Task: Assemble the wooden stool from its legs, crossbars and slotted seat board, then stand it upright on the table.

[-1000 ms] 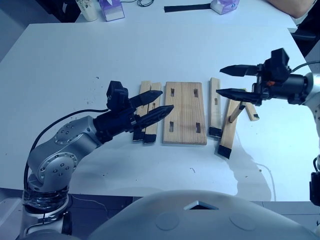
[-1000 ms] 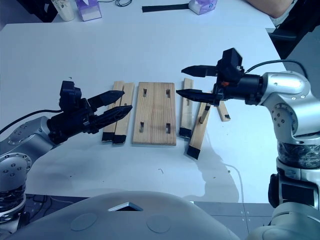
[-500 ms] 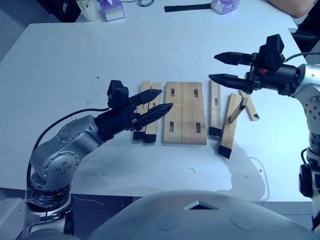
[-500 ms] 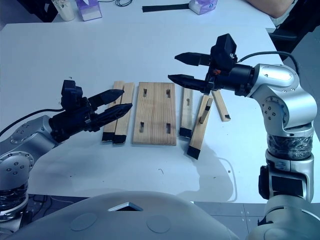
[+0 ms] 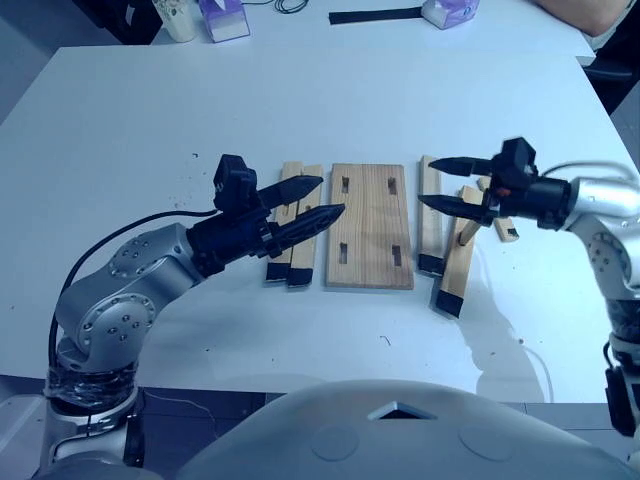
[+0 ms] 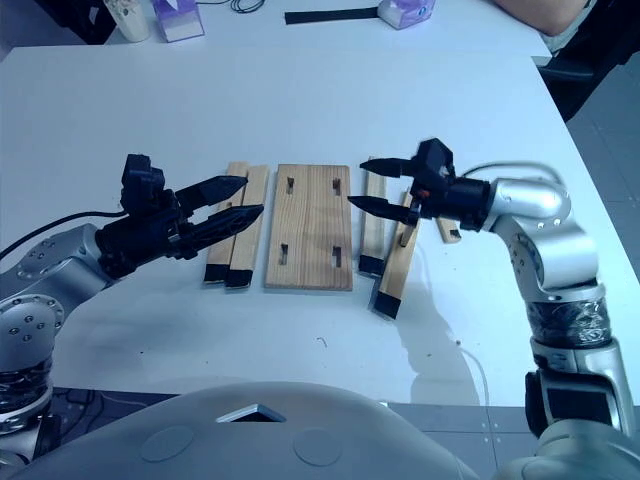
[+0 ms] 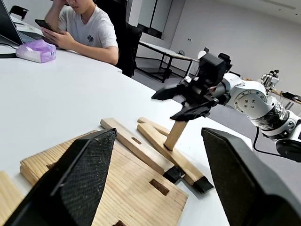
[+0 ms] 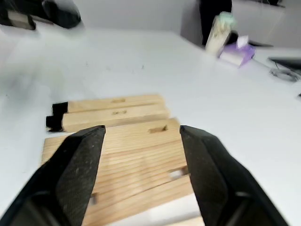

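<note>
The right claw (image 5: 428,180) has dropped a little, still well above the right-hand pale wooden legs with black tips (image 5: 452,270), its jaws part open and empty. The left claw (image 5: 331,196) stays part open over the left pair of legs (image 5: 301,258). Between them, the slotted pale wooden seat board (image 5: 370,225) lies flat on the white tabletop (image 5: 200,120). A first pick-up looks near.

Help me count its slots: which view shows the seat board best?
Left eye view: it shows the seat board from above, all four slots visible; the right eye view matches. Both wrist views catch part of it at a low angle.
</note>
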Robot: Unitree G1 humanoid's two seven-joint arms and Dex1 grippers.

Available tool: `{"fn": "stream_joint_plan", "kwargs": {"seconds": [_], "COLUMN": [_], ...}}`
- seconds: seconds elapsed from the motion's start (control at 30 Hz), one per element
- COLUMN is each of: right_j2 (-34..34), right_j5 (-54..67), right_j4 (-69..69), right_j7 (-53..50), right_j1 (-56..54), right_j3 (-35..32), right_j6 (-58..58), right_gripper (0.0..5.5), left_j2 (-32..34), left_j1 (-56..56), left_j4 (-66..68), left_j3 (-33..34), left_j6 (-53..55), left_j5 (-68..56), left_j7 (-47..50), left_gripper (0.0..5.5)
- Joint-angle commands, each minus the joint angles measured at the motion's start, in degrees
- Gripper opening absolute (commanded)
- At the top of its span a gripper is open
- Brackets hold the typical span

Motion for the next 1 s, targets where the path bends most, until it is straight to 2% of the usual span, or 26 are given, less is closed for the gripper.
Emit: {"fn": "stream_joint_plan", "kwargs": {"seconds": [0.03,0.2,0.3,0.4,0.57,0.7,1.0], "right_j2": [1.9,3.3,2.7,-0.2,-10.0,-15.2,-14.5], "right_j5": [-4.9,5.6,15.3,22.8,13.9,0.9,-10.3], "right_j4": [7.7,-0.3,-9.6,-19.3,-20.6,-12.1,-2.1], "right_j7": [-0.7,-4.0,-7.1,-6.8,3.4,10.3,13.1], "right_j1": [6.2,0.7,-2.2,0.5,13.5,19.4,19.9], "right_j3": [3.0,-1.6,-4.7,-5.7,-2.9,0.7,5.2], "right_j6": [-3.4,4.7,13.5,20.8,17.1,4.7,-9.5], "right_gripper": [2.93,2.93,2.93,2.93,2.93,2.93,2.93], "left_j2": [2.0,1.8,1.1,0.6,0.2,-0.1,-0.1], "left_j1": [-2.5,-2.2,-1.2,-0.4,1.2,2.5,3.0], "left_j4": [1.4,1.2,0.4,-0.2,-1.1,-2.1,-2.6], "left_j3": [0.1,0.4,0.6,0.8,1.5,1.8,1.1], "left_j6": [1.7,1.8,1.3,1.0,0.6,0.3,-0.1], "left_j5": [-0.6,-0.3,-0.2,0.0,0.2,0.2,0.5], "left_j7": [-1.7,-1.5,-0.7,0.0,0.5,1.0,0.9], "left_gripper": [3.32,3.32,3.32,3.32,3.32,3.32,3.32]}}
